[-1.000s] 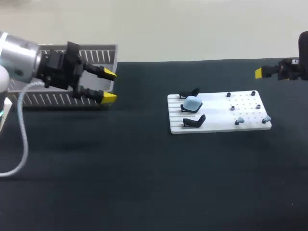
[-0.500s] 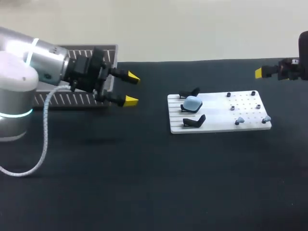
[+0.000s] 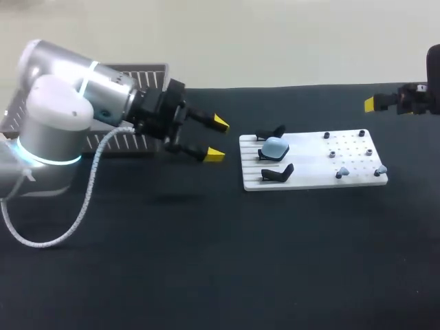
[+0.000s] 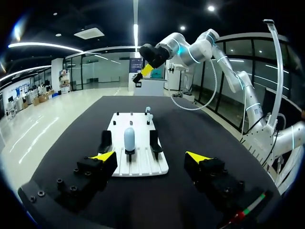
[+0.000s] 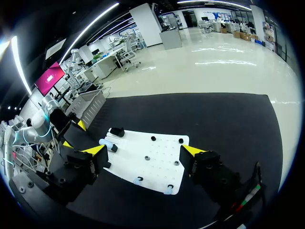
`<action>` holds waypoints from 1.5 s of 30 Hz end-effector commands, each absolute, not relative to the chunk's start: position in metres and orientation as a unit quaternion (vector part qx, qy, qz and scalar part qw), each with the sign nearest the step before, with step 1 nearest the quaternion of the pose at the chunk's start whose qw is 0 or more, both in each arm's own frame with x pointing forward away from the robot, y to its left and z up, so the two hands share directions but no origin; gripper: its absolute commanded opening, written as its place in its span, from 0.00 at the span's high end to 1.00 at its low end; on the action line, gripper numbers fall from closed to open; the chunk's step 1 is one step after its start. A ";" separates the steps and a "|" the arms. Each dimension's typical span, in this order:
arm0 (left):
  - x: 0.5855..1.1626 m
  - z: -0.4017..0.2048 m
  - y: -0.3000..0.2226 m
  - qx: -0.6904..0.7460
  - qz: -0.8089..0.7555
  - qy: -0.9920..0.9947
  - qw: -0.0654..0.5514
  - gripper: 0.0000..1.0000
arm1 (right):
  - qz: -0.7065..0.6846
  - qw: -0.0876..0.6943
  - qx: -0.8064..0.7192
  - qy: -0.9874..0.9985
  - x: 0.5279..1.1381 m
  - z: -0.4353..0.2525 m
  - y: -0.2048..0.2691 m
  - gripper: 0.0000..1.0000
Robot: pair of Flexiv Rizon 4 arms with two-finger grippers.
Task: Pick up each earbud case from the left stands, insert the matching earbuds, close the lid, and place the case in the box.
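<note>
A light blue earbud case (image 3: 275,146) (image 4: 129,138) sits on a black stand at the left end of a white board (image 3: 309,150) (image 4: 143,166) (image 5: 159,151). Two more black stands (image 3: 277,174) flank it, both empty. Two small blue earbuds (image 3: 342,172) (image 5: 138,180) rest on pegs at the board's right front. My left gripper (image 3: 217,139) (image 4: 150,156) hovers open just left of the board, pointing at the case. Open as well, my right gripper (image 3: 371,104) (image 5: 143,150) hangs above the table beyond the board's right end.
A grey slotted box (image 3: 137,77) (image 5: 88,102) stands at the back left of the black table, behind my left arm. Several small black pegs (image 3: 362,133) stick up from the board's right half.
My left arm has swung right from the grey box toward the white board, its gripper staying open. The right arm has not moved.
</note>
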State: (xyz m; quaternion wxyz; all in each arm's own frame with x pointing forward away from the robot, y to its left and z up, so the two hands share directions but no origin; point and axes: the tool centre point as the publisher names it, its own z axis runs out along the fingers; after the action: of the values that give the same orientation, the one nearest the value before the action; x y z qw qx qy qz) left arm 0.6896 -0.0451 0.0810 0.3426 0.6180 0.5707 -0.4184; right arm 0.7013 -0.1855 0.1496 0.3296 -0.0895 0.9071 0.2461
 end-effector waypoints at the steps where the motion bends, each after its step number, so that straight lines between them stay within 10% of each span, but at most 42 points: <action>1: 0.689 0.075 -0.054 0.620 -0.415 0.574 0.337 0.11 | 0.246 0.330 -0.090 0.907 0.701 0.150 -0.186 0.00; 3: 0.689 0.074 -0.055 0.618 -0.411 0.580 0.335 0.26 | 0.246 0.330 -0.090 0.907 0.701 0.150 -0.186 0.00; 8: 0.688 0.067 -0.061 0.617 -0.409 0.586 0.330 0.16 | 0.246 0.330 -0.090 0.907 0.701 0.150 -0.186 0.00; 20: 0.699 0.057 -0.076 0.626 -0.406 0.586 0.315 0.35 | 0.246 0.330 -0.090 0.907 0.701 0.150 -0.186 0.00; 45: 0.722 0.046 -0.104 0.628 -0.416 0.581 0.307 0.40 | 0.246 0.330 -0.090 0.907 0.701 0.150 -0.186 0.00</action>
State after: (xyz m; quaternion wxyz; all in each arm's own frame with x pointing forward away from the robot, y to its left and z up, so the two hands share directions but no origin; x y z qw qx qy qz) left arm 0.7175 -0.0993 0.0477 0.3108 0.6260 0.5826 -0.4148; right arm 0.7013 -0.1855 0.1496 0.3296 -0.0895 0.9071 0.2461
